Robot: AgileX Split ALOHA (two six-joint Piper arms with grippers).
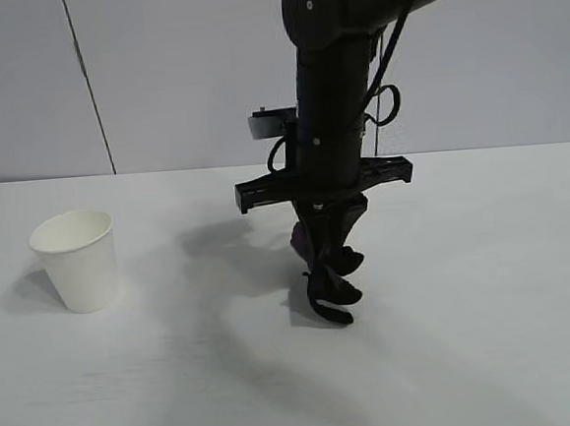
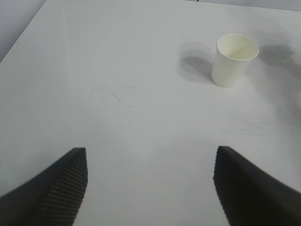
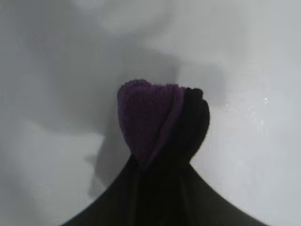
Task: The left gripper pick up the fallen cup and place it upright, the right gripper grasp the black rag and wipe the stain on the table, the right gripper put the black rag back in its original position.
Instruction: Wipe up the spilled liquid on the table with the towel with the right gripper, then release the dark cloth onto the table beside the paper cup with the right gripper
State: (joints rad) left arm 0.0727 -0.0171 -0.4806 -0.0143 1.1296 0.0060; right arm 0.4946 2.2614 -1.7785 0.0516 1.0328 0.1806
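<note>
The white paper cup (image 1: 76,261) stands upright on the table (image 1: 488,286) at the left. In the left wrist view the cup (image 2: 233,60) is far beyond my left gripper (image 2: 150,160), which is open with only bare tabletop between its fingers (image 2: 66,183). My right gripper (image 1: 325,254) points straight down near the middle of the table, shut on the black rag (image 1: 332,286). The rag hangs bunched from the fingertips, its lower end at the tabletop. In the right wrist view the rag (image 3: 150,117) shows purple folds past the right gripper (image 3: 162,165). The stain is hidden.
A pale wall with a dark vertical seam (image 1: 89,85) runs behind the table's far edge. The right arm's shadow (image 1: 224,252) lies on the table between the cup and the rag. Open tabletop stretches to the front and right.
</note>
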